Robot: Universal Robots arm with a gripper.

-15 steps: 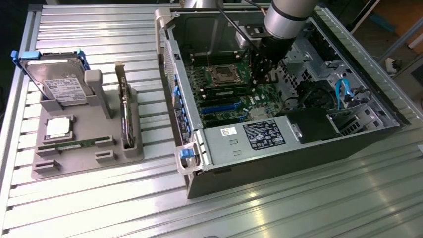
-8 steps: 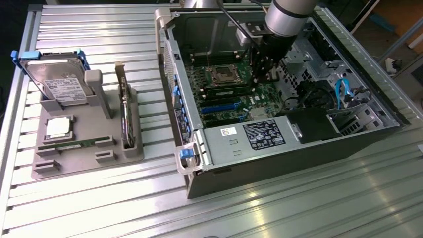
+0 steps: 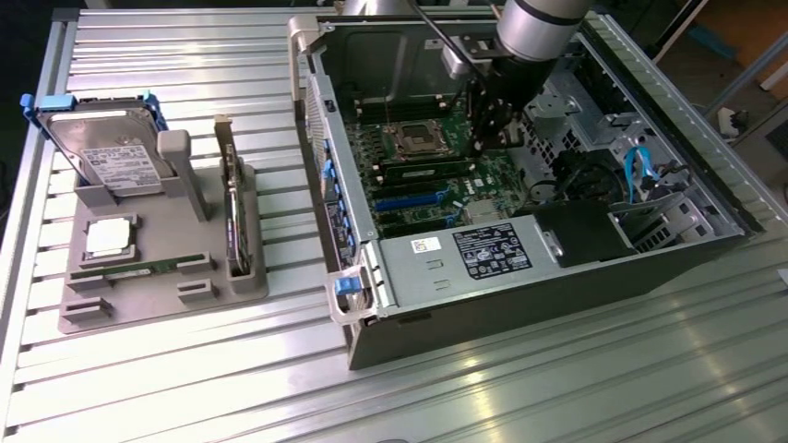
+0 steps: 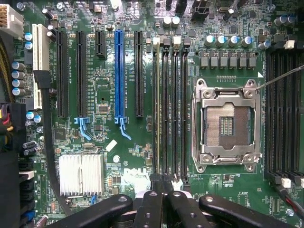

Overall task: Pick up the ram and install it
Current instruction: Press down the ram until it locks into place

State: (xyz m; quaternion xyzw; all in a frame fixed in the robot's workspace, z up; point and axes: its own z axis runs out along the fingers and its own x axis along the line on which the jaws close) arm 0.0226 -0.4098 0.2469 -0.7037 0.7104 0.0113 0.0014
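Ribbed silver metal table (image 3: pixel 518 388), overhead light glinting, grey floor at corner (image 3: pixel 763 101)

Arm reaches downward, tool (image 4: pixel 164 192) fingers closed together.

On the green motherboard (image 4: pixel 109 71), white letters "DELL" (image 4: pixel 137 178) stand just in front of the gripper (image 4: pixel 164 190), beside the silver heatsink (image 4: pixel 80 173). Other small white prints on the board are too fine to read. In the exterior view, the black label (image 3: pixel 493 251) on the power supply and the white label (image 3: pixel 124 166) on the hard drive carry text that is not readable.
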